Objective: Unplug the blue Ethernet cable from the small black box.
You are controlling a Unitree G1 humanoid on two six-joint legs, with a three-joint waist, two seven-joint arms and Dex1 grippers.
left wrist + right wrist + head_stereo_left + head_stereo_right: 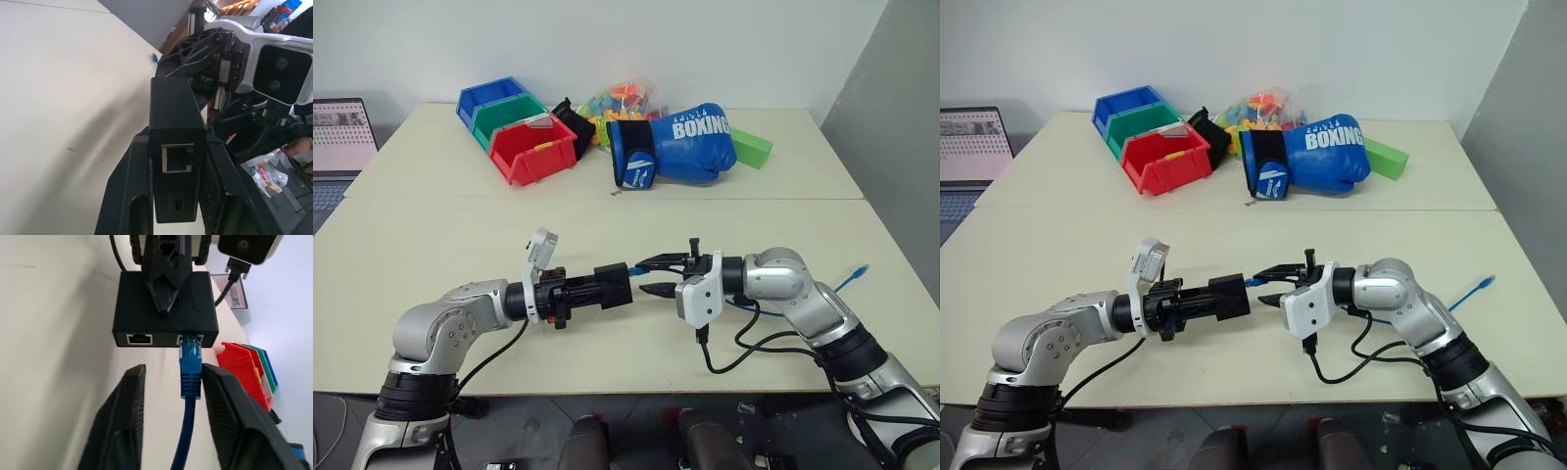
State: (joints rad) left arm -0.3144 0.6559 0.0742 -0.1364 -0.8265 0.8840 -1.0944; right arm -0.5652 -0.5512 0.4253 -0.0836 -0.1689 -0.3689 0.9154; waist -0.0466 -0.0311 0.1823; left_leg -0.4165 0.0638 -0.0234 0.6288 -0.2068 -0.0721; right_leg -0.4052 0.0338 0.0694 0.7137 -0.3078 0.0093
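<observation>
The small black box (613,285) hangs above the table, and my left gripper (602,287) is shut on its sides. In the right wrist view the blue Ethernet cable (190,367) is plugged into one of the box's (165,308) two ports on that face. My right gripper (641,276) faces the box from the right and stands open, one finger on each side of the plug's blue boot. The cable runs back under my right arm, and its far end (852,277) lies on the table. The left wrist view shows another port in the box's (176,122) near face.
At the back of the table stand a red bin (533,149), a green bin (504,116) and a blue bin (489,98). Beside them are a blue boxing glove (690,142), a bag of colourful toys (626,98) and a green block (752,147). A laptop (337,137) sits far left.
</observation>
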